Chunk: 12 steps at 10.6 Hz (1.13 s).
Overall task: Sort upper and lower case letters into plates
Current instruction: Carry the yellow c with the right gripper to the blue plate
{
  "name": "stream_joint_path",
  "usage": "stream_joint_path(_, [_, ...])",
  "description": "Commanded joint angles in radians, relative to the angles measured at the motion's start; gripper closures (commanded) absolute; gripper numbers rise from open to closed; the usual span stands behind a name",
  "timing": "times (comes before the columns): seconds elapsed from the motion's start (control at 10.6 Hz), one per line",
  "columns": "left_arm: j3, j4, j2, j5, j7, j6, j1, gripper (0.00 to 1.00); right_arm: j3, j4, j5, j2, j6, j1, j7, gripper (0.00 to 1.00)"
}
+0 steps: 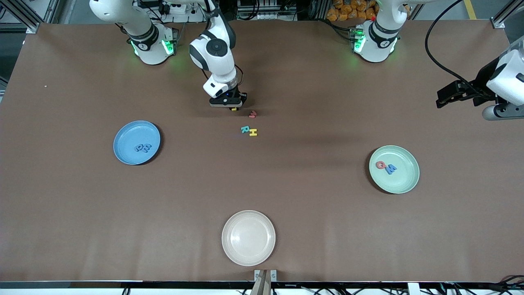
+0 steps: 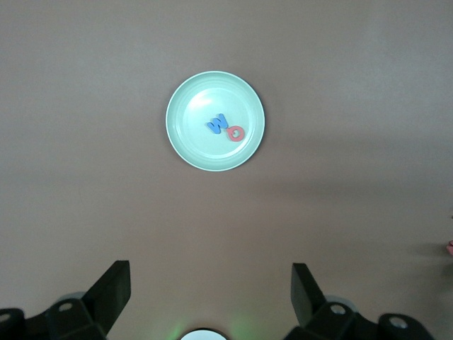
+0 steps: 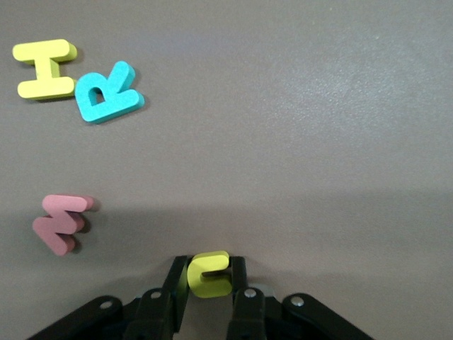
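My right gripper (image 1: 233,108) is down at the table's middle, shut on a small yellow letter c (image 3: 209,273) pinched between its fingers. Beside it lies a coral red letter (image 1: 253,114), and nearer the front camera a teal R (image 1: 244,129) and a yellow H (image 1: 254,132). The blue plate (image 1: 123,139) toward the right arm's end holds blue letters (image 1: 143,147). The mint green plate (image 1: 403,180) toward the left arm's end holds a coral O (image 1: 380,165) and a blue letter (image 1: 391,168). My left gripper (image 2: 211,294) waits open, raised above the table at its own arm's end, looking down on the green plate (image 2: 185,131).
A cream-beige plate (image 1: 248,238) sits empty near the table's front edge. A black cable (image 1: 440,61) runs over the table's corner by the left arm. Bare brown table surface (image 1: 311,196) lies between the plates.
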Motion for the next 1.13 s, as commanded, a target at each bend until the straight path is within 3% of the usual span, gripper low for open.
stream_joint_path(0.0, [-0.011, -0.011, -0.005, 0.012, 0.026, 0.005, 0.005, 0.0, -0.009, -0.002, 0.018, 0.024, 0.007, 0.002, -0.004, 0.93])
stream_joint_path(0.38, [-0.014, -0.011, 0.003, 0.014, 0.028, 0.01, -0.005, 0.0, -0.012, 0.044, 0.016, 0.012, -0.083, -0.144, -0.137, 1.0])
stream_joint_path(0.66, [-0.015, -0.009, 0.003, 0.014, 0.02, 0.007, -0.006, 0.0, -0.019, 0.112, 0.015, -0.039, -0.285, -0.295, -0.315, 1.0])
stream_joint_path(0.85, [-0.006, -0.011, 0.006, 0.017, 0.026, 0.014, -0.009, 0.0, -0.076, 0.237, 0.009, -0.051, -0.551, -0.398, -0.455, 1.0])
stream_joint_path(1.04, [-0.009, -0.012, 0.008, 0.061, 0.026, 0.053, -0.008, 0.0, -0.191, 0.297, 0.004, -0.091, -0.672, -0.403, -0.492, 1.0])
